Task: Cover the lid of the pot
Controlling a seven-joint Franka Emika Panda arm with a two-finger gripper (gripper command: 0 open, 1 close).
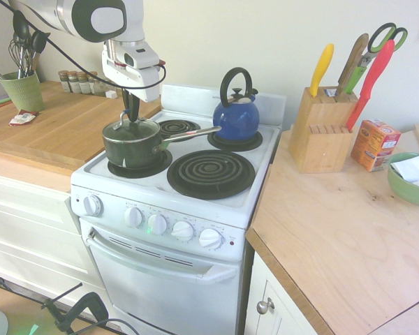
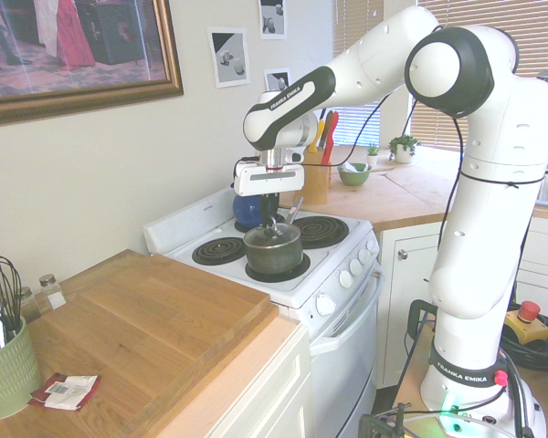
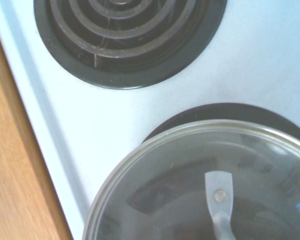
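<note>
The dark green pot (image 1: 129,150) stands on the front-left burner of the white stove (image 1: 265,174), its long silver handle pointing toward the kettle. The glass lid (image 1: 138,130) rests on the pot's mouth and looks level. My gripper (image 1: 130,116) comes straight down from above, its dark fingers close together on the lid's metal loop handle (image 1: 120,120). From the other side, the gripper (image 2: 274,217) sits directly over the lid (image 2: 272,234) and the pot (image 2: 274,257). The wrist view shows the lid (image 3: 160,175) close up, with the handle's foot (image 3: 219,192).
A blue kettle (image 1: 236,118) sits on the back-right burner, near the pot handle's tip. Bare coil burners (image 1: 211,173) lie beside and behind the pot. A knife block (image 1: 321,136), an orange box (image 1: 374,143) and a green bowl (image 1: 407,187) are on the right counter, a utensil cup (image 1: 22,91) on the left.
</note>
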